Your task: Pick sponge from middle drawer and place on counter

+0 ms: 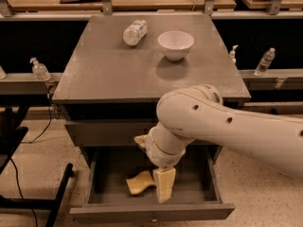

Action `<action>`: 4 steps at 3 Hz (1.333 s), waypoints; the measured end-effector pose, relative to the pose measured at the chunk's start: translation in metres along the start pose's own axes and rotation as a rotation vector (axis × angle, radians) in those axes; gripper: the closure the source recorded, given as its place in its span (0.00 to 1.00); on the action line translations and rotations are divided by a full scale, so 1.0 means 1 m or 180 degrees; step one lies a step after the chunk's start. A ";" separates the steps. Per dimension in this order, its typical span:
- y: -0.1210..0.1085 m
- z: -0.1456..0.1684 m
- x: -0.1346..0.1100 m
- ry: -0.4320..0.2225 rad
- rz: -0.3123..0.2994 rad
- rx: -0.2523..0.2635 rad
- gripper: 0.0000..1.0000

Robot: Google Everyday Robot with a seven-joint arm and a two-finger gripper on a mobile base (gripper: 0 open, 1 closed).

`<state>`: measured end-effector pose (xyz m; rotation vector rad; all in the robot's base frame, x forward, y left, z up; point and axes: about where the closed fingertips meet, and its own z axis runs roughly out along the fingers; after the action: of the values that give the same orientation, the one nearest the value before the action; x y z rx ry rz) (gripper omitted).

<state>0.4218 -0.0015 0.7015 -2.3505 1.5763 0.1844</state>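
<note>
grey and pulled open, the drawer point(109, 169) sits nearest, the sponge point(138, 183) flat on its tray. the gripper point(163, 190) hangs just beside the sponge's right edge (whether it grasps anything: cannot tell). closing this far off-centre could shove the sponge aside or pinch only a corner. behind, the counter point(118, 70) carries a bowl point(175, 44) and bottle point(135, 31).
</note>
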 end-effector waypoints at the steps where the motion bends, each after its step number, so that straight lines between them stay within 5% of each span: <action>1: -0.002 0.003 0.000 0.0005 -0.0012 0.0010 0.00; 3: -0.058 0.101 -0.012 0.0144 -0.0335 0.0313 0.00; 4: -0.081 0.117 -0.035 0.0227 -0.0493 0.0427 0.00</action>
<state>0.4898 0.0950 0.6146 -2.3838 1.3828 -0.0387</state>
